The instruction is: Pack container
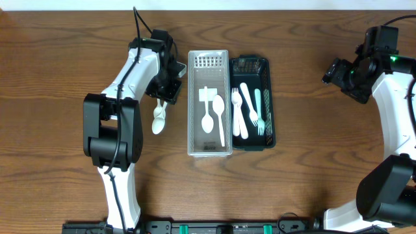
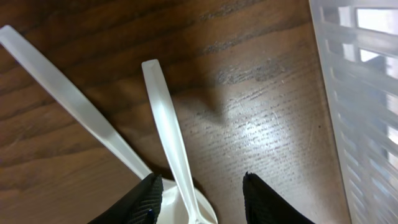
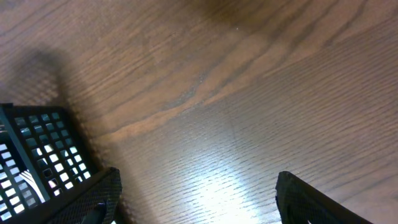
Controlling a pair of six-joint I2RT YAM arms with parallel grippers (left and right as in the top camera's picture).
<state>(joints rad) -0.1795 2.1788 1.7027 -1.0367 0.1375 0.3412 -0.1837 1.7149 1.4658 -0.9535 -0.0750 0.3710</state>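
A long, rectangular clear bin of ribbed, see-through plastic with a slotted end sits mid-surface. Inside it lie two white plastic spoons and a flat white rectangle. Touching the clear bin's right wall is a black basket with lattice sides, holding white forks and one pale green fork. Just left of the clear bin, two more loose spoons rest on the dark, grained wooden surface. In the left wrist view their smooth, slim handles fan apart and meet near the bowls. The left end effector hangs low over them beside the bin's left wall. Its black fingers are spread on either side of one spoon and grip nothing. Well to the right of the clear bin, beyond the basket, the right end effector is raised over bare wood with its fingers wide apart. A corner of the basket's mesh shows at its left.
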